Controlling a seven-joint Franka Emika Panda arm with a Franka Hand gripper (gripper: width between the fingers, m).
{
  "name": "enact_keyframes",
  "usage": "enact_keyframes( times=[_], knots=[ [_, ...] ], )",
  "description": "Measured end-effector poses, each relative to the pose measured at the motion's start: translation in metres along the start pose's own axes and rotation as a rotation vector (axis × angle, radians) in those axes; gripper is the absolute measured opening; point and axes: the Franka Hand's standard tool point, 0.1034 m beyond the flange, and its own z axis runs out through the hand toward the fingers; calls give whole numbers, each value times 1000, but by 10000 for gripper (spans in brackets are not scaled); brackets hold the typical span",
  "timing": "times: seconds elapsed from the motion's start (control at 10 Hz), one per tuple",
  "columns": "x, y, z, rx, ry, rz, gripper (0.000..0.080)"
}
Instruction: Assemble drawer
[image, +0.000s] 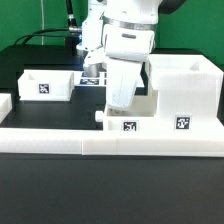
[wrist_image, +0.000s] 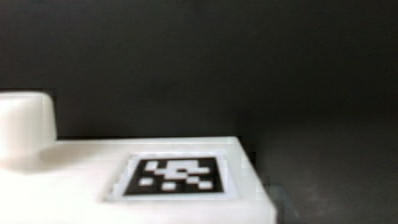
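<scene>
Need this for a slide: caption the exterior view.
Robot hand at a small tray beside the drawer housing; another tray apart.

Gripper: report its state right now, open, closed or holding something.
Gripper: cannot be told; it hangs low at the small tray, and neither view shows its fingertips clearly.

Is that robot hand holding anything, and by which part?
Cannot tell: the gripper is down at the middle tray, but its fingertips are not visible.
</scene>
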Motion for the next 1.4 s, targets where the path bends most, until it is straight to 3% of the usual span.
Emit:
enact_keyframes(
  times=[1.2,1.4],
  knots=[
    [0,9,-1,-6,-22,-32,42],
    [0,10,-3,-11,-21,-13,301]
  ],
)
